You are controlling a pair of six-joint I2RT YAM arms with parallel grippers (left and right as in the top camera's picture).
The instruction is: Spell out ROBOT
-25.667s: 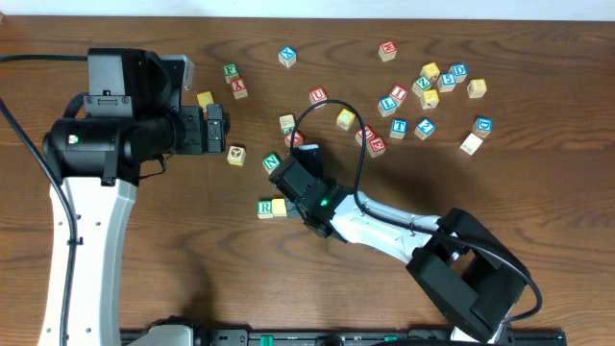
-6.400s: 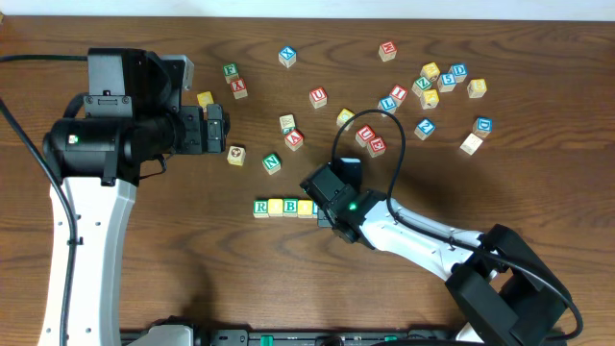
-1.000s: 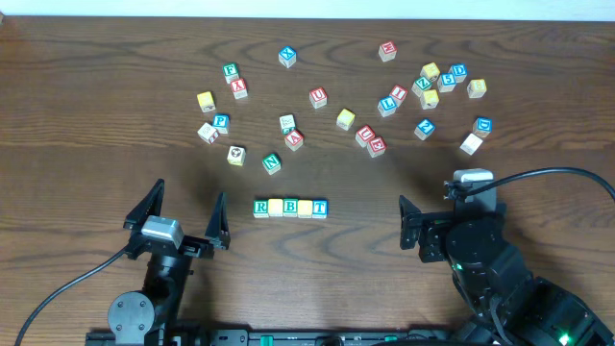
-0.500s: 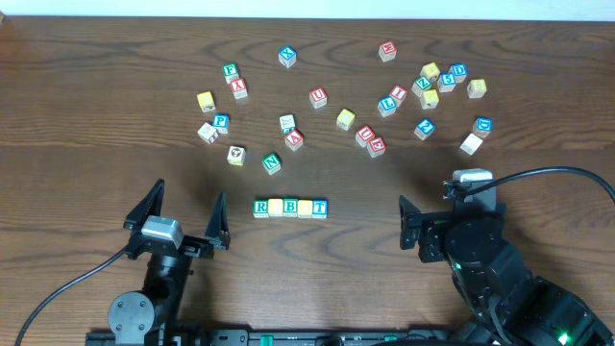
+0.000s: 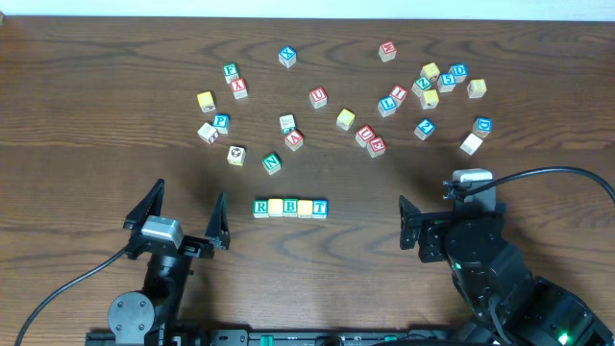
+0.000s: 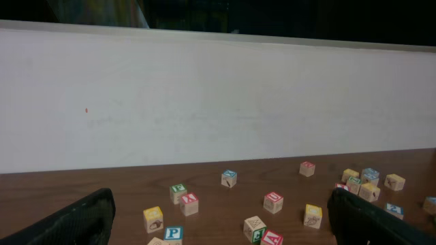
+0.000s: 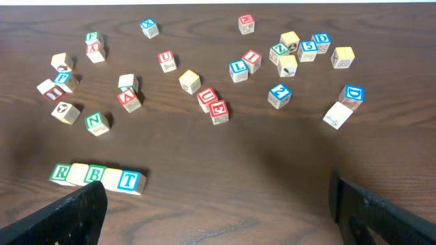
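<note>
Five touching in one row at centre of table [image 5: 336, 274]: R cube [image 5: 261, 208], yellow cube [image 5: 277, 208], B cube [image 5: 291, 208], second yellow cube [image 5: 306, 208], T cube [image 5: 320, 208]. At 8 o'clock from row, left gripper [image 5: 190, 192], jaws wide, empty. At 4 o'clock, right gripper [image 7: 218, 201], equally wide, empty. Toward 12 o'clock, loose cubes [image 5: 318, 97] scattered.

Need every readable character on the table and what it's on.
"R", green: first row cube
"B", green: third row cube
"T", blue: fifth row cube
"N", green: cube nearest the row
"U", red: mid-table cube
"E", red: its neighbour cube
"2", blue: cube right of those
"X", blue: far cube
Yellow row cubes: no letter shows.
Other scattered cubes: too small to trust.
</note>
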